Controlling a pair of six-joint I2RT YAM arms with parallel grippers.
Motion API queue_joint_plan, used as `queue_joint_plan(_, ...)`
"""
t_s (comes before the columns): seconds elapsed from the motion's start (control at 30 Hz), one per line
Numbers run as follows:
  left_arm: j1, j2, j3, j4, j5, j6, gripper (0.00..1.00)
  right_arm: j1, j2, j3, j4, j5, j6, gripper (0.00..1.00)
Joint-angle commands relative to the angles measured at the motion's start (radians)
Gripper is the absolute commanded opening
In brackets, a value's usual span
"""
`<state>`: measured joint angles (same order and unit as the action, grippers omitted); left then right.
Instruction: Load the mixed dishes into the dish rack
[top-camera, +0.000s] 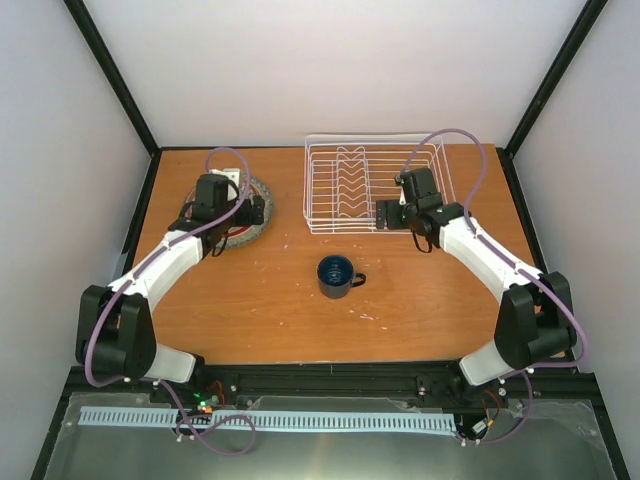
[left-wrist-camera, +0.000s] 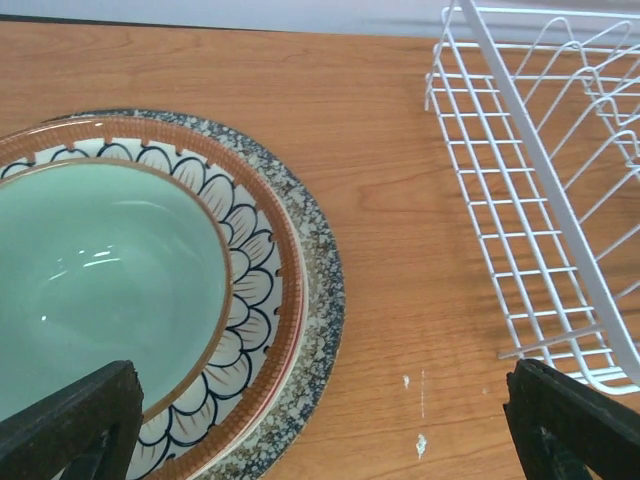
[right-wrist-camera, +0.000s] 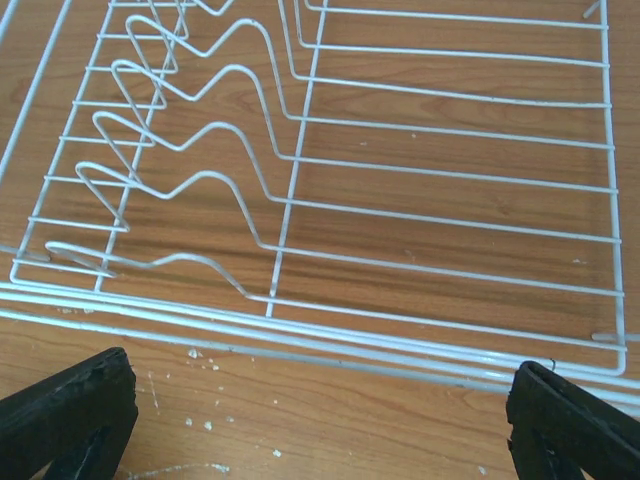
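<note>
Plates (top-camera: 258, 232) sit partly hidden beneath left tool (top-camera: 258, 208).

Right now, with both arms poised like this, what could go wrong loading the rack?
1. The pale teal bowl sits nested in the petal-patterned plate on the speckled plate; the left jaws, open over them, could pinch two rims or drag the stack.
2. The right jaws hang open over the near rail of the white wire dish rack; a bump could shove the rack.
</note>
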<state>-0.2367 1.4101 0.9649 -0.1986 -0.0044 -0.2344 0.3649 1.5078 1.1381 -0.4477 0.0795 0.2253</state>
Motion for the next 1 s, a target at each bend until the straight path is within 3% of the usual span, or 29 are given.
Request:
queue_joint_plan(0.0,-0.016,-0.010,-0.003,0.028,0.084,0.056,1.00,0.019,-0.059,0.000,-0.058,0.024,0.012,1.00)
queue_joint_plan(0.23,-0.174,0.064,0.001,-0.007,0.223,0.112,0.99,0.057,-0.225,-0.140,-0.142,0.021,0.075,1.00)
queue_joint_plan(0.37,-0.237,0.106,0.027,-0.089,0.217,0.104,0.89,0.067,-0.289,-0.166,-0.221,0.007,0.088,0.97)
queue_joint_plan(0.5,-0.273,0.132,0.056,-0.181,0.184,0.086,0.72,0.073,-0.279,-0.135,-0.308,0.006,0.083,0.90)
queue_joint_plan(0.6,-0.299,0.166,0.084,-0.238,0.169,0.083,0.69,0.076,-0.272,-0.137,-0.311,0.008,0.078,0.74)
queue_joint_plan(0.67,-0.326,0.194,0.119,-0.272,0.168,0.089,0.67,0.078,-0.263,-0.143,-0.301,-0.004,0.078,0.69)
queue_joint_plan(0.97,-0.377,0.299,0.306,-0.485,0.168,0.170,0.60,0.082,-0.156,-0.110,-0.306,-0.023,0.054,0.65)
